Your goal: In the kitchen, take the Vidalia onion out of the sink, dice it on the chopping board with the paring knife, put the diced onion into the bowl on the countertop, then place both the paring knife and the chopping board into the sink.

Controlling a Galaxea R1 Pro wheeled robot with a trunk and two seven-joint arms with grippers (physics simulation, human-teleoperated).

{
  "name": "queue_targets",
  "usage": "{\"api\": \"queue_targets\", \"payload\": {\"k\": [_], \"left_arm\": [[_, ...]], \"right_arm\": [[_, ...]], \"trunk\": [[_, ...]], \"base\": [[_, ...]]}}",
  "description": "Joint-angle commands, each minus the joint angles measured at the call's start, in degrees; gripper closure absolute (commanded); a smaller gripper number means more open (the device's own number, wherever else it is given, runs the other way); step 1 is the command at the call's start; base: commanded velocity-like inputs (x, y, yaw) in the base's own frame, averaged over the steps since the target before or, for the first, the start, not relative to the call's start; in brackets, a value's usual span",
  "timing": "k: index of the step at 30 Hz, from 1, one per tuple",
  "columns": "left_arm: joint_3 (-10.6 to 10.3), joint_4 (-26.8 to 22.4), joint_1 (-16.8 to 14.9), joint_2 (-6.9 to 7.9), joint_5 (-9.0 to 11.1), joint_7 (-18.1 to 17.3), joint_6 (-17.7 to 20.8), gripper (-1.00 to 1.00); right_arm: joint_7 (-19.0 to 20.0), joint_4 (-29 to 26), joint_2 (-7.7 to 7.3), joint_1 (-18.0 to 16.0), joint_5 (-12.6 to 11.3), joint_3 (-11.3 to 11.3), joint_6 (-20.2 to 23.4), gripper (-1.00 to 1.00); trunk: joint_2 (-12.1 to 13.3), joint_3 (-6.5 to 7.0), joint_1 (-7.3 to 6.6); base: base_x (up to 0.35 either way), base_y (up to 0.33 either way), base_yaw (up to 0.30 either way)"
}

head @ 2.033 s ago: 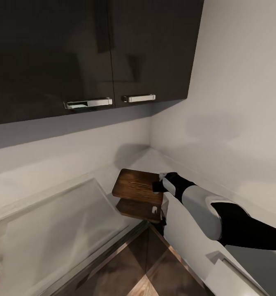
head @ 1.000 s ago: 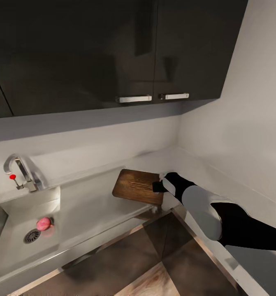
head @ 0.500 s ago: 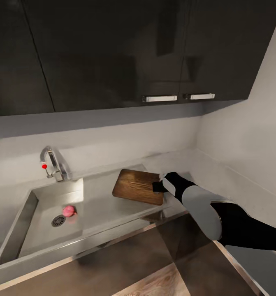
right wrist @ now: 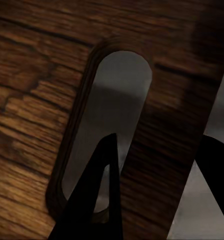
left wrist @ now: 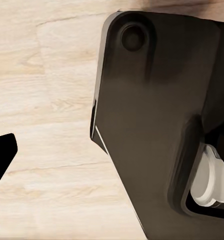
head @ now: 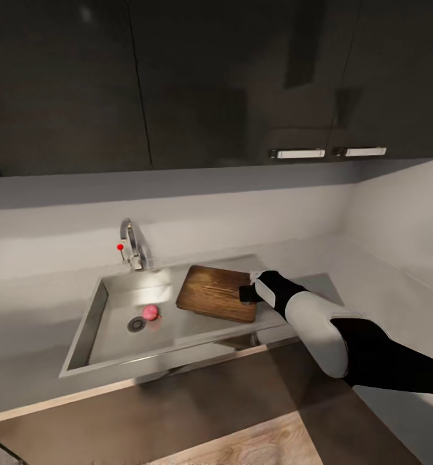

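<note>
The brown wooden chopping board (head: 213,294) hangs just over the flat drainer at the right end of the sink (head: 106,342), its left edge at the basin's rim. My right gripper (head: 247,292) is shut on the board's right end. In the right wrist view one dark finger (right wrist: 99,200) passes through the board's (right wrist: 37,90) handle slot and the other lies outside the edge, the right gripper (right wrist: 159,150) clamping the strip between. The pinkish Vidalia onion (head: 150,312) lies in the basin beside the drain. Left of the pale floor, one left finger (left wrist: 2,155) shows. The paring knife and bowl are out of view.
A chrome tap (head: 131,245) with a red knob stands behind the basin. The grey countertop (head: 384,284) runs on to the right into a corner. Dark wall cabinets (head: 210,84) hang above. The robot's dark base (left wrist: 152,125) sits over a pale wooden floor (left wrist: 47,100).
The whole view has swung left along the counter, bringing the sink, tap and onion in. The board stays in my right gripper and has travelled from the corner to above the drainer.
</note>
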Motion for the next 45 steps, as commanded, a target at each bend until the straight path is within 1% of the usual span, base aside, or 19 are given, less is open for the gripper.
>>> {"api": "queue_targets", "payload": {"k": [1,9,22,25,33,45], "left_arm": [[0.21,0.13,-0.05,0.02,0.14,-0.02,-0.32,-1.0],[0.21,0.13,-0.05,0.0,0.13,-0.02,-0.32,-1.0],[0.21,0.13,-0.05,0.02,0.16,-0.02,-0.32,-1.0],[0.21,0.13,-0.05,0.03,0.16,-0.02,-0.32,-1.0],[0.21,0.13,-0.05,0.01,0.19,-0.02,-0.32,-1.0],[0.21,0.13,-0.05,-0.01,0.21,-0.02,-0.32,-1.0]], "right_arm": [[-0.25,-0.13,0.02,-0.04,0.07,-0.87,0.27,1.0],[-0.25,-0.13,0.02,-0.04,0.07,-0.87,0.21,1.0],[-0.25,-0.13,0.02,-0.04,0.07,-0.87,0.21,1.0],[-0.25,-0.13,0.02,-0.04,0.07,-0.87,0.09,1.0],[-0.34,-0.13,0.02,-0.04,0.07,-0.87,-0.39,1.0],[-0.43,-0.13,0.02,-0.04,0.08,-0.87,-0.4,1.0]], "trunk": [[-0.12,-0.1,0.03],[-0.12,-0.1,0.03],[-0.12,-0.1,0.03],[-0.12,-0.1,0.03],[-0.12,-0.1,0.03],[-0.12,-0.1,0.03]], "base": [[-0.032,0.01,0.251],[-0.041,0.053,0.251],[-0.088,0.252,0.239],[-0.029,0.252,0.072],[-0.004,0.106,0.009],[0.0,0.282,0.0]]}}
